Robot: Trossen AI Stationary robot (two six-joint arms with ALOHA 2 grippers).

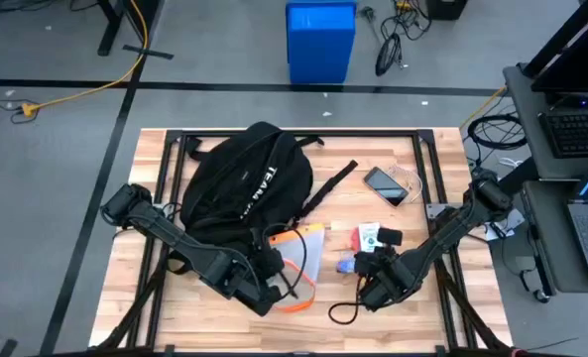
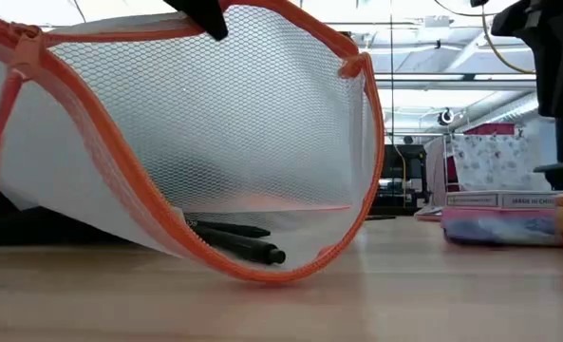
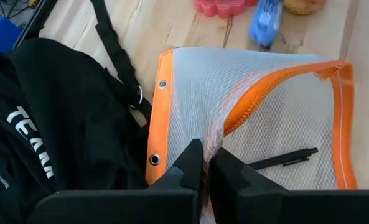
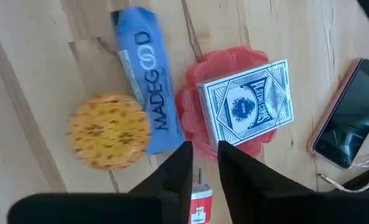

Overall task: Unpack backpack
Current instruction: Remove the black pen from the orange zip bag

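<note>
- The backpack (image 1: pixel 242 193), black with white lettering, is seen slumped at ten o'clock from the table's (image 1: pixel 442 297) centre, straps trailing toward its far edge.
- Unpacking is judged well advanced: a phone (image 1: pixel 385 185), a card deck (image 4: pixel 249 104), a blue snack bar (image 4: pixel 144 81), a round yellow item (image 4: pixel 108 130) and a red item (image 4: pixel 200 121) are already laid out at three o'clock of the bag.
- An orange-trimmed mesh pouch (image 3: pixel 259 118), a pen (image 3: pixel 284 159) inside, is pinched between the closed fingers of the left gripper (image 3: pixel 204 168), just at five o'clock of the backpack.
- The pouch is still to be set down; whether anything remains inside the bag cannot be told.
- The right gripper (image 4: pixel 203 165) is held above the laid-out items, its fingers slightly apart and empty.
</note>
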